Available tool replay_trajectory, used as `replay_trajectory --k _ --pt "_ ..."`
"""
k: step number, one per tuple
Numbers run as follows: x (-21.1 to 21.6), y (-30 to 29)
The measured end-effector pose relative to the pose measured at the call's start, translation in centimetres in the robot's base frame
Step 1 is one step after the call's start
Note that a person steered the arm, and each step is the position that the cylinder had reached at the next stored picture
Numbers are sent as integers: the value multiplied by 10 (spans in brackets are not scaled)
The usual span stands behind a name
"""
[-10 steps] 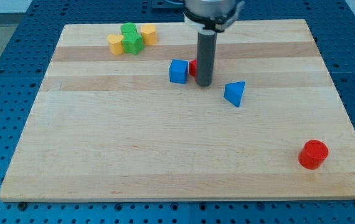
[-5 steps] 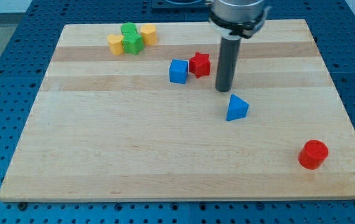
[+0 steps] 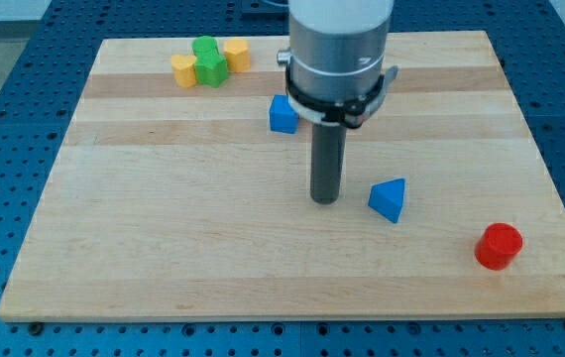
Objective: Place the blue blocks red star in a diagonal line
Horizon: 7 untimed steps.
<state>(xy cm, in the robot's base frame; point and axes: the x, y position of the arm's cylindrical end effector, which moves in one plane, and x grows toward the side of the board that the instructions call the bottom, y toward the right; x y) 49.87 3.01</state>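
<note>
Risk: my tip (image 3: 324,200), no fingers, holding nothing, just left of blue triangle (image 3: 389,198); careless shove could spin it off the diagonal.

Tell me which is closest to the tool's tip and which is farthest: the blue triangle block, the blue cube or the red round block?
Measured from my tip in the camera view:
1. Blue triangle block, just to the view's right of it.
2. Blue cube, up toward the view's top, slightly left.
3. Red round block, far off at the view's lower right.
</note>
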Motion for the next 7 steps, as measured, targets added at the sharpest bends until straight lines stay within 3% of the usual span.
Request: replay_trajectory --k 2,3,4,6,7 --pt "16 61" --pt "12 62" --pt "-2 -18" --pt "-116 -103" --pt "-151 -104"
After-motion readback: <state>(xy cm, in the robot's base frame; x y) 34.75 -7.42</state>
